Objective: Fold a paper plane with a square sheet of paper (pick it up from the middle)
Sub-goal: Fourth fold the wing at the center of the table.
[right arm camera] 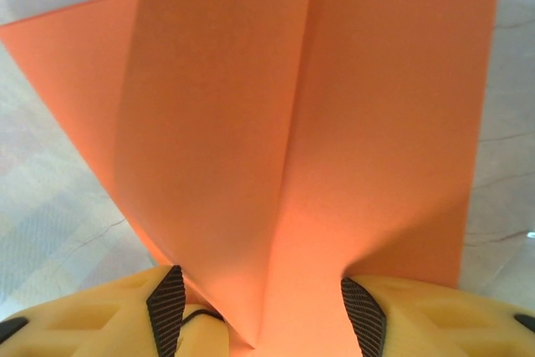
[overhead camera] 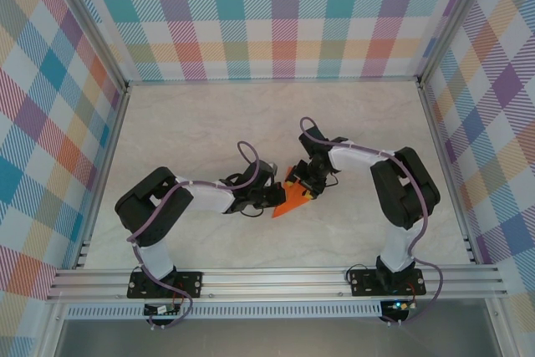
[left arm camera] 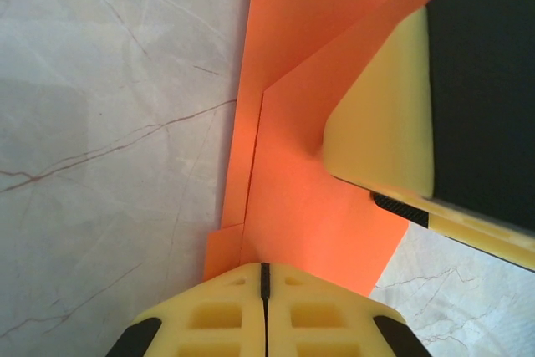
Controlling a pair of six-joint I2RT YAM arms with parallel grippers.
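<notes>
Mid-frame in the overhead view the paper plane (overhead camera: 292,201), a half-made orange wedge pointing lower left, lies on the table (overhead camera: 184,123) between the arms. The left gripper (left arm camera: 263,277) is shut at the bottom of its own view, apparently pinching the paper's near edge on the crease. The right gripper (right arm camera: 259,323) stands about half open with a raised flap between its jaws, though whether they bear on it is hard to tell so close. The left pinch should anchor the crease while the right lays the flap over slowly and squarely, lest the thin sheet slide or tear.
</notes>
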